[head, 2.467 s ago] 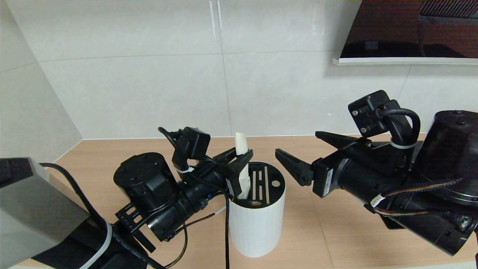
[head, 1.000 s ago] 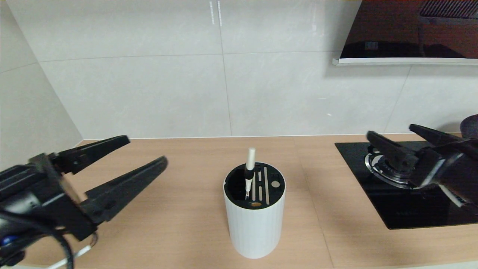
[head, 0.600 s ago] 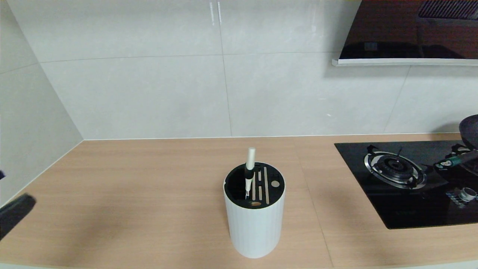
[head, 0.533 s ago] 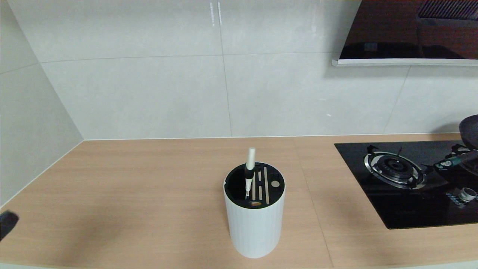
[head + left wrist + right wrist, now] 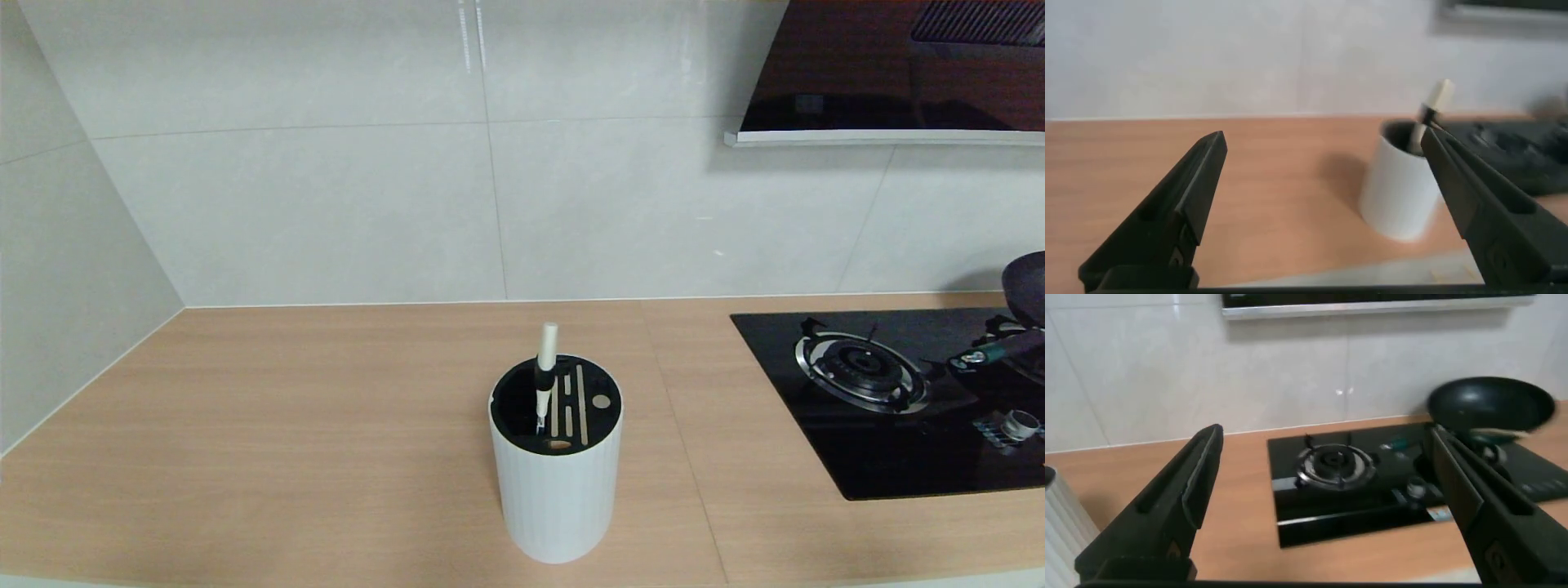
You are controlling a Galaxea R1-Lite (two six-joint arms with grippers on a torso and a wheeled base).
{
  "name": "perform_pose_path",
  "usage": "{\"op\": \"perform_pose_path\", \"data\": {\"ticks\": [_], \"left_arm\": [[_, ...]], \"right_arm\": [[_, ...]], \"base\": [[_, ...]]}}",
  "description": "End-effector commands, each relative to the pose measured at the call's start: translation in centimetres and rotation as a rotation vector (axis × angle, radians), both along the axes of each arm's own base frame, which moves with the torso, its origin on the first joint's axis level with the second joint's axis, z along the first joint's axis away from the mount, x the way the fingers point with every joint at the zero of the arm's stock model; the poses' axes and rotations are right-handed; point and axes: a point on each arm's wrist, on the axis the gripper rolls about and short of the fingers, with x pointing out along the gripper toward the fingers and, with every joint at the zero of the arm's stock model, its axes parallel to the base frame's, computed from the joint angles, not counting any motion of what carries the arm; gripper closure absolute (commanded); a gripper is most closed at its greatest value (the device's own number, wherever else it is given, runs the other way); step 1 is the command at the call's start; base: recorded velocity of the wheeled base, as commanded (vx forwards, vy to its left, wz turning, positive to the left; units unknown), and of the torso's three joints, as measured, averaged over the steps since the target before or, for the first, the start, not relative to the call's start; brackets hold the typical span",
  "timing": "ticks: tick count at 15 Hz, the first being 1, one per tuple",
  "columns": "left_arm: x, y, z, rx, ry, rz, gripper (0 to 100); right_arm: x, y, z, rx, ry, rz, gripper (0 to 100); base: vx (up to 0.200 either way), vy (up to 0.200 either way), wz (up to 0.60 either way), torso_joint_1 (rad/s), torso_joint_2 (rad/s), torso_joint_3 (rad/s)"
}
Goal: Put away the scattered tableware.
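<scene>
In the holder [image 5: 555, 498] your utensil [image 5: 546, 355] stands freed; left gripper [image 5: 1321, 140] and right gripper [image 5: 1324, 434], retreated, gape empty: stowing looks done.

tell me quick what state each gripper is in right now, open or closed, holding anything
left gripper: open, holding nothing
right gripper: open, holding nothing

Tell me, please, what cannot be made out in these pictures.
- Head view: the working end of the white-handled utensil is hidden inside the white ribbed cylindrical holder, so its kind is unclear.
- Head view: the black pan is cut off by the right edge.
- Left wrist view: blur hides the holder's slots, and a finger of the left pincer covers its side.
</scene>
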Motion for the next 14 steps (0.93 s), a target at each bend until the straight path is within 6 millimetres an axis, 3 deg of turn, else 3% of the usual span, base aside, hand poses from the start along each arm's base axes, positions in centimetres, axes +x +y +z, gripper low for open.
{"op": "perform_pose_path", "data": {"ticks": [1, 5, 7, 14], "left_arm": [[-0.1, -0.2, -2.7, 0.003, 0.001, 0.021, 0], [3.3, 0.1, -9.2, 0.13, 0.151, 0.125, 0], [3.3, 0.2, -9.7, 0.151, 0.203, 0.173, 0], [3.3, 0.2, -9.7, 0.083, 0.202, 0.166, 0]], "right_arm": [[-0.8, 0.1, -1.8, 0.003, -0.04, -0.012, 0], [2.1, 0.1, -7.3, -0.005, 0.121, -0.007, 0], [2.5, 0.2, -8.7, 0.001, 0.181, -0.005, 0], [2.5, 0.3, -8.8, -0.014, 0.196, 0.075, 0]], "base": [[0.0, 0.0, 0.0, 0.0, 0.0, 0.0], [0.0, 0.0, 0.0, 0.0, 0.0, 0.0], [0.0, 0.0, 0.0, 0.0, 0.0, 0.0], [0.0, 0.0, 0.0, 0.0, 0.0, 0.0]]}}
